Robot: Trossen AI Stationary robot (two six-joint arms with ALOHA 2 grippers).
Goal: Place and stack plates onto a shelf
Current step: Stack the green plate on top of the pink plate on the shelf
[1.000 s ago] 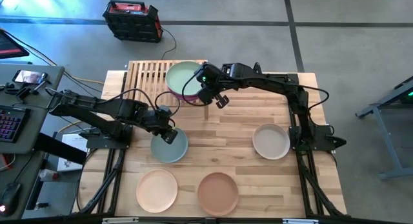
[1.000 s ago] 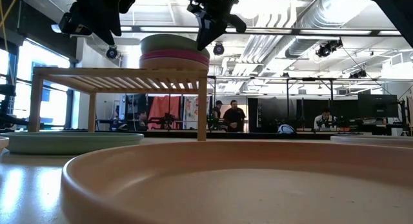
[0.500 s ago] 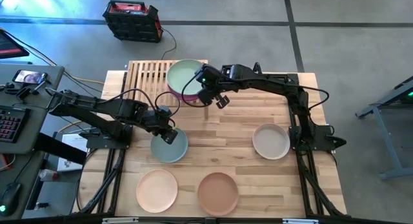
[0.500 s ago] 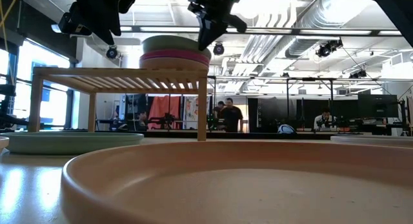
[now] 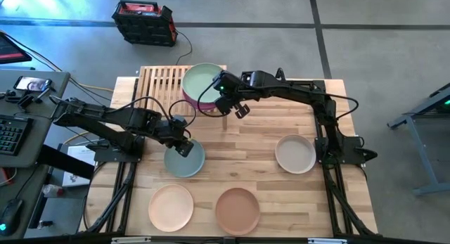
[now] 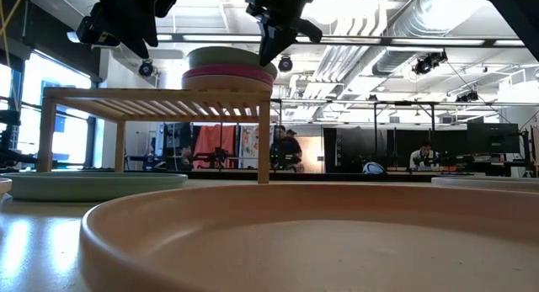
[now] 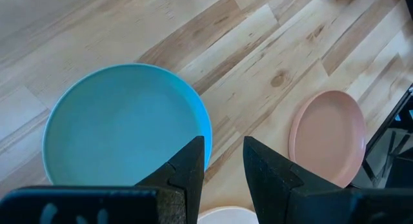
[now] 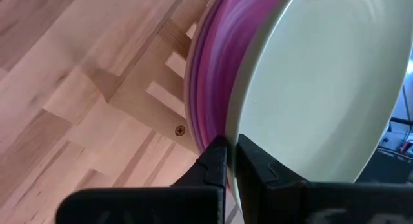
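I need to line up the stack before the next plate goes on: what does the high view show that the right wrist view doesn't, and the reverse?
Only the high view shows the left gripper open over the grey-teal plate, plus the cream, peach and brown plates on the table.
Only the right wrist view shows the shelf's screwed corner under the stack's overhanging edge.
Both show the right gripper, shut, at the mint green plate topping the magenta one.

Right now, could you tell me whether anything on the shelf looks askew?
Yes: the round mint-green plate topping the stack on the slatted light-wood shelf sits off-centre, overhanging the magenta plate beneath. The right claw is shut at the stack's rim.
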